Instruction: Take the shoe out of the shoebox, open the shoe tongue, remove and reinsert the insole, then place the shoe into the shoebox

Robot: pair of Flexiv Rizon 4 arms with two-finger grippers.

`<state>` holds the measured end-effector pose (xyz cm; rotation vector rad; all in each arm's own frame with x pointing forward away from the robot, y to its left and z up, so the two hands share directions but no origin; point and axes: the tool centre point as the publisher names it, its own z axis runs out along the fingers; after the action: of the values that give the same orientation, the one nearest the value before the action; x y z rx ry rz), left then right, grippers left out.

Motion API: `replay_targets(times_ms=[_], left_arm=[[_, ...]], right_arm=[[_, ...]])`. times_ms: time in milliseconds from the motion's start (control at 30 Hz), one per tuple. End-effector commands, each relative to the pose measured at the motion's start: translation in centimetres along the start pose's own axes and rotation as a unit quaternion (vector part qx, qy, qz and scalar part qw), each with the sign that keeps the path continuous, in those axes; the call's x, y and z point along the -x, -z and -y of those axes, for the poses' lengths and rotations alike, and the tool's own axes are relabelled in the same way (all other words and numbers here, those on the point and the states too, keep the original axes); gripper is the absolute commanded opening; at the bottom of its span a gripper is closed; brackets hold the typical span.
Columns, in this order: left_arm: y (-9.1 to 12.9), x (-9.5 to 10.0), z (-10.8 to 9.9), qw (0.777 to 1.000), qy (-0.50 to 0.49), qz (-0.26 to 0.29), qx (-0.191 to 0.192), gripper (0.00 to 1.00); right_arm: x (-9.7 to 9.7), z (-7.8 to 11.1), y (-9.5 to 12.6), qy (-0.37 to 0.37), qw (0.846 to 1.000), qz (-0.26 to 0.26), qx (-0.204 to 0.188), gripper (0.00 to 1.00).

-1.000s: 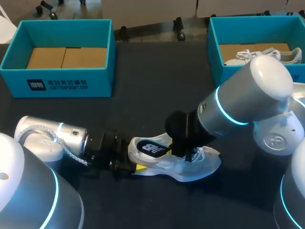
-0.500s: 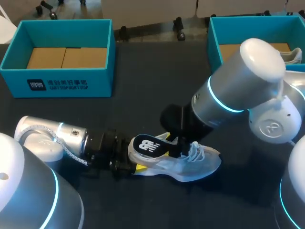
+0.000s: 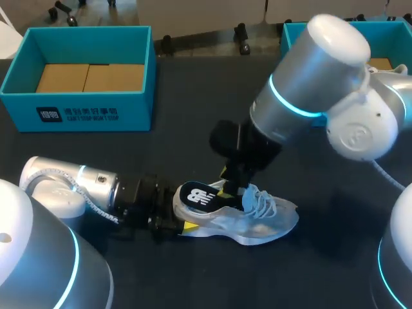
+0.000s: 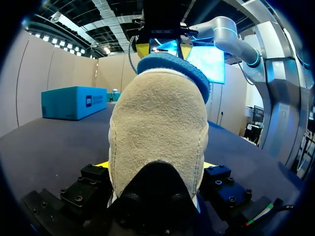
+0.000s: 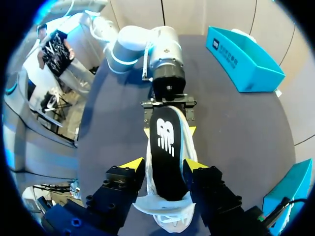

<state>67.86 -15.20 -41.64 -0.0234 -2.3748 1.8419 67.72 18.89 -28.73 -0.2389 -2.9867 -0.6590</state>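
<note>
the dark table (image 3: 193,116) carries 2 teal shoeboxes along its far side. the left shoebox (image 3: 77,103) stands open with brown cardboard (image 3: 90,77) on its floor. the right shoebox (image 3: 293,45) is largely hidden behind the right arm (image 3: 309,84), which comes in from the right and bends down toward the middle of the table. the left arm (image 3: 71,187) lies low along the near side, pointing right.

the shoe (image 3: 257,222) is out of both boxes and well apart from them. it is on the table near the front middle, a pale shoe with white laces, heel toward the left arm and toe toward the right. the black insole (image 3: 196,196) with its white mark shows at the heel end of the opening, partly raised above the collar.

the left gripper (image 3: 172,224) is clamped on the heel. in its wrist view the suede heel (image 4: 157,137) fills the space between the 2 yellow tips, 1 at each side. the right gripper (image 3: 232,187) hangs just over the shoe's opening, near the laces. in its wrist view the insole (image 5: 166,147) runs from this gripper (image 5: 163,164) toward the left gripper (image 5: 168,110). whether the right gripper is gripping anything cannot be told.
</note>
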Motion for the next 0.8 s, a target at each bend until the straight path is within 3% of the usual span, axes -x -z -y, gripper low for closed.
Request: replay_targets(times_ms=[33, 400, 800], left_arm=[[0.0, 0.2, -0.2, 1.0, 0.001, 0.0, 0.001, 0.0], [0.0, 0.2, -0.2, 1.0, 0.001, 0.0, 0.001, 0.0], [0.0, 0.2, -0.2, 1.0, 0.001, 0.0, 0.001, 0.0]], right_arm=[[1.2, -0.4, -0.6, 0.003, 0.999, -0.038, 0.003, 0.44], [1.8, -1.6, -1.1, 0.001, 0.993, -0.12, -0.012, 0.43], [1.7, -1.8, -2.7, 0.01, 0.988, -0.156, -0.02, 0.42]])
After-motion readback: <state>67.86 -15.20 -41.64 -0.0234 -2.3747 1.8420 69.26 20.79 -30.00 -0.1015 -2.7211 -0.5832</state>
